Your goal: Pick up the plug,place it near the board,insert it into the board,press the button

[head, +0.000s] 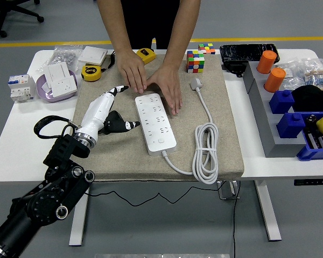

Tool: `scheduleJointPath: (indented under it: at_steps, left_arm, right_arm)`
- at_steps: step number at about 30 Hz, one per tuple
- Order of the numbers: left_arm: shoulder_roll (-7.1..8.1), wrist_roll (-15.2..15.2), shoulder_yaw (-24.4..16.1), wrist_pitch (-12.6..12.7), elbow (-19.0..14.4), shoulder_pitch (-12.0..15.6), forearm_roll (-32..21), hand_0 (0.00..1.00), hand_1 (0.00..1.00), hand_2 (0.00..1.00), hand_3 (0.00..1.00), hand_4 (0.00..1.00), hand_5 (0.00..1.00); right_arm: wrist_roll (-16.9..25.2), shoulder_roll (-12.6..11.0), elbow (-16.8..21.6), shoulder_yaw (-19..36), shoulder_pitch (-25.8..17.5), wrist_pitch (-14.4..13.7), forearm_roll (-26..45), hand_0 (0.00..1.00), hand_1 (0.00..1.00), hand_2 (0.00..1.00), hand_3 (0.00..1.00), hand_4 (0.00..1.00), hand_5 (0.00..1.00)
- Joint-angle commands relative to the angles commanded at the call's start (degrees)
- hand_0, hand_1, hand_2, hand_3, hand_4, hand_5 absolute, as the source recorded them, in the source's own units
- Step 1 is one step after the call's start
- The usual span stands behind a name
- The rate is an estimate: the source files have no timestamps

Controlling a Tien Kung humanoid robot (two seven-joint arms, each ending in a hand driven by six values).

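I see one white power strip (156, 122) lying lengthwise on the beige mat (226, 145) that covers the middle of the white surface (16, 145). Its one cable (204, 153) loops in a coil at the right, and the single plug (196, 84) rests on the mat near the far edge, well apart from my hand. My left hand (109, 114) is over the mat just left of the strip, fingers (130, 125) loosely spread and holding nothing, two of them pointing toward the strip. A person stands at the far side with two hands down: one hand (132, 72) on the mat beside the strip's far end, the other hand (167, 88) resting on the mat just right of that end. I count two yellow tape measures (91, 72), two colour cubes (195, 61), two orange cylinders (274, 79), two blue blocks (282, 101).
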Motion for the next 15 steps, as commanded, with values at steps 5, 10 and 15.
scheduleJointPath:
  at_steps: [5, 10, 15]
  left_arm:
    - [0.0, -0.3, -0.1, 1.8, 4.1, -1.4, 2.4, 0.819, 0.851, 0.802, 0.824, 0.998, 0.127]
    - [0.0, -0.6, -2.8, 3.2, 8.5, -1.9, 4.2, 0.744, 0.767, 0.724, 0.764, 0.998, 0.131]
    - [0.0, -0.6, -3.9, 3.2, 11.0, -1.8, 4.3, 0.744, 0.767, 0.724, 0.764, 0.998, 0.131]
  right_arm:
    - [-0.1, 0.0, 0.0, 0.4, 0.1, -0.1, -0.9, 0.811, 0.823, 0.814, 0.87, 0.998, 0.998]
    - [-0.1, 0.1, 0.0, 0.4, 0.1, -0.1, -1.4, 0.805, 0.823, 0.812, 0.869, 0.998, 0.998]
    - [-0.1, 0.1, 0.0, 0.7, 0.1, -0.3, -2.2, 0.805, 0.823, 0.812, 0.869, 0.998, 0.998]
